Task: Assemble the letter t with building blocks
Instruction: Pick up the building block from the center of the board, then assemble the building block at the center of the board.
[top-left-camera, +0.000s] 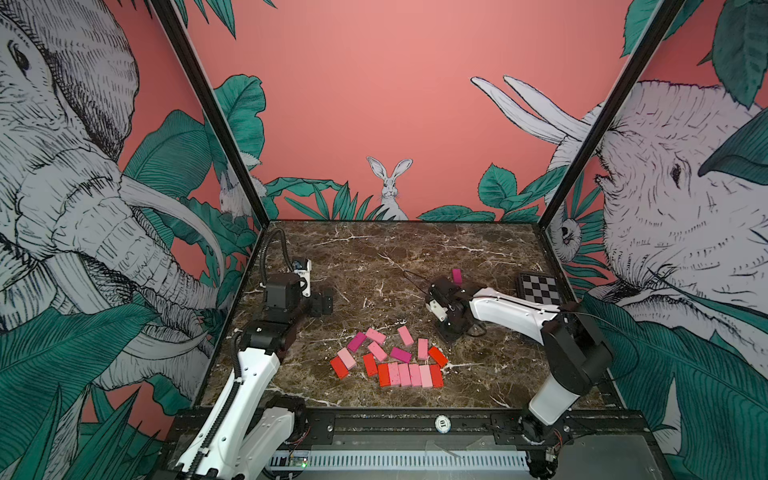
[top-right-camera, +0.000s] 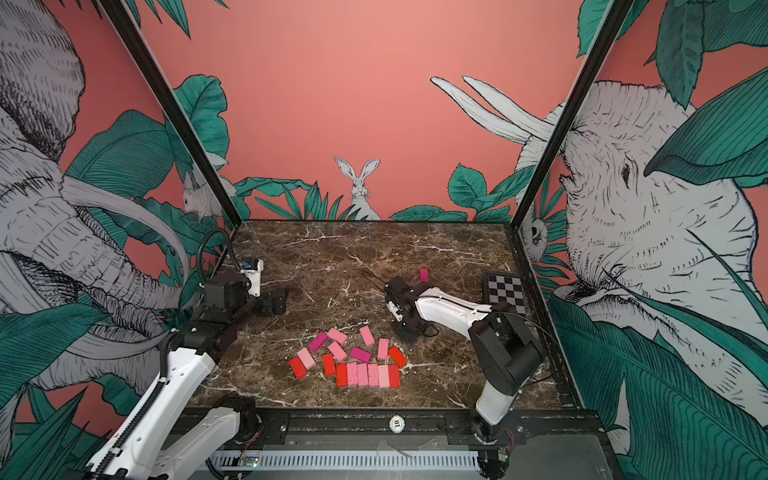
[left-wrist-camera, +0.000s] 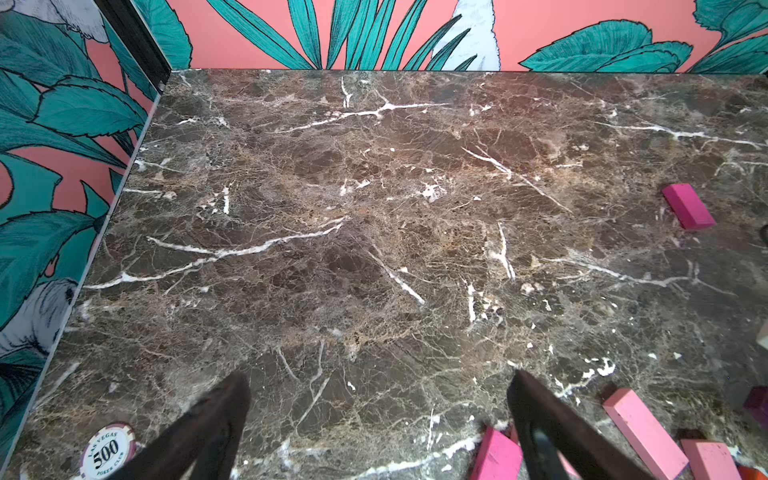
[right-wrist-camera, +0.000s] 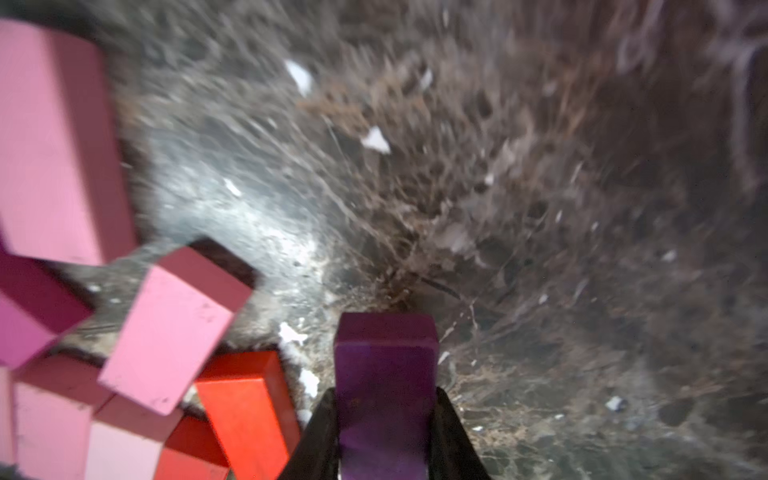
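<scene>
1. Six flat rectangular building blocks (top-left-camera: 409, 375) lie side by side, touching, in a row near the worktop's (top-left-camera: 374, 249) front edge. Both ends are red, with pinks between.
2. About ten loose blocks (top-left-camera: 377, 350) lie skewed just behind the row, matte-painted in red, pink and magenta. One magenta block (top-left-camera: 456, 275) sits alone farther back.
3. Worktop is glossy brown marble with white veins. A black-and-white checkerboard plate (top-left-camera: 539, 289) sits near its right edge.
4. Right tool (right-wrist-camera: 384, 392) is clamped on a dark purple block (right-wrist-camera: 386, 353), which sticks out past the fingertips. It is just beside the right end of the scatter, next to a red block (right-wrist-camera: 245, 399). Cannot tell whether the purple block touches the marble.
5. Left tool (left-wrist-camera: 378, 378) has its jaws wide apart with nothing between them, over bare marble to the left of the pile.
6. Only the right wrist view, which is blurred, and the left one, at its right edge, show the purple block; in both top views the tool covers it. Only the left wrist view shows a poker chip (left-wrist-camera: 107, 451) marked 500.
</scene>
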